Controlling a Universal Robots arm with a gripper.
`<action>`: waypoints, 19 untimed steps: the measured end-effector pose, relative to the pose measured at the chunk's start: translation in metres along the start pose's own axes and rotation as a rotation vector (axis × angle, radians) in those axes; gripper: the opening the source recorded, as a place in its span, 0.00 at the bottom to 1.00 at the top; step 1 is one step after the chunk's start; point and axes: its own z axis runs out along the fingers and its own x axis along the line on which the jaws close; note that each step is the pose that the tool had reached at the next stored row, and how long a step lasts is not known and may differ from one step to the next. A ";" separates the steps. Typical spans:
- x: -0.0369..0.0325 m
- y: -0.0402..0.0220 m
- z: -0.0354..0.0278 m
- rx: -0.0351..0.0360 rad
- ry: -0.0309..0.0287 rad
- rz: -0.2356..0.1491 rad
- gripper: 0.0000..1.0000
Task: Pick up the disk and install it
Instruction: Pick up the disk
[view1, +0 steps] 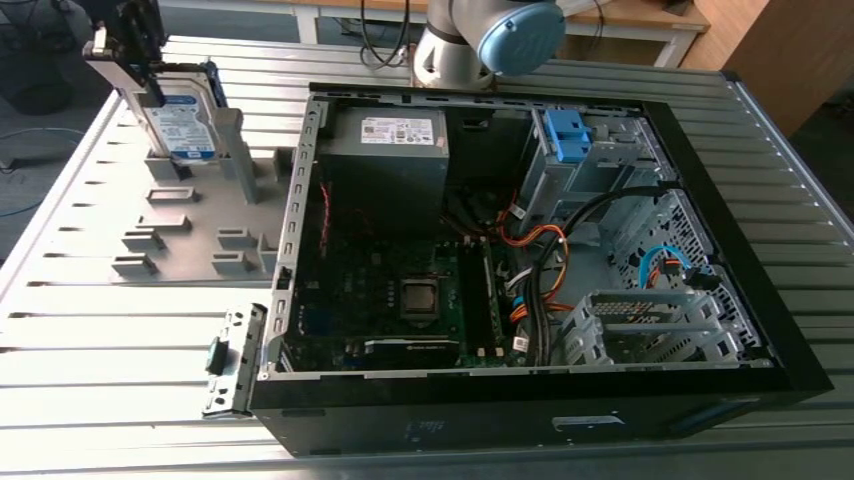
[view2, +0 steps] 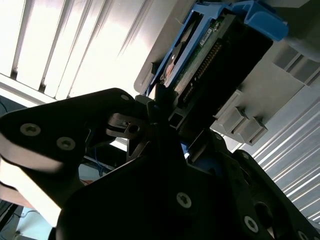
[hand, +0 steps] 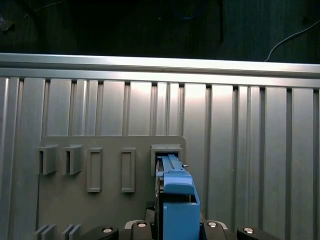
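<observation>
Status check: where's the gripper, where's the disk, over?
Arm's gripper atop the disk. It stands upright in the grey rack, outside the open case. Bundled cables cross the case's interior.

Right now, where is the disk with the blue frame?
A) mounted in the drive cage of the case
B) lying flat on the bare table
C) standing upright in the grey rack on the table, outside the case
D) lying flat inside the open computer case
C: in the exterior view the disk stands on edge in a slot of the grey rack, to the exterior view's left of the open computer case.
</observation>
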 end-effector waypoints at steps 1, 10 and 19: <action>0.0000 0.0000 -0.0008 -0.0001 0.0000 0.000 0.36; 0.0000 0.0001 -0.0059 -0.0001 0.0000 0.000 0.36; -0.0001 0.0002 -0.0112 0.0000 0.0000 0.000 0.36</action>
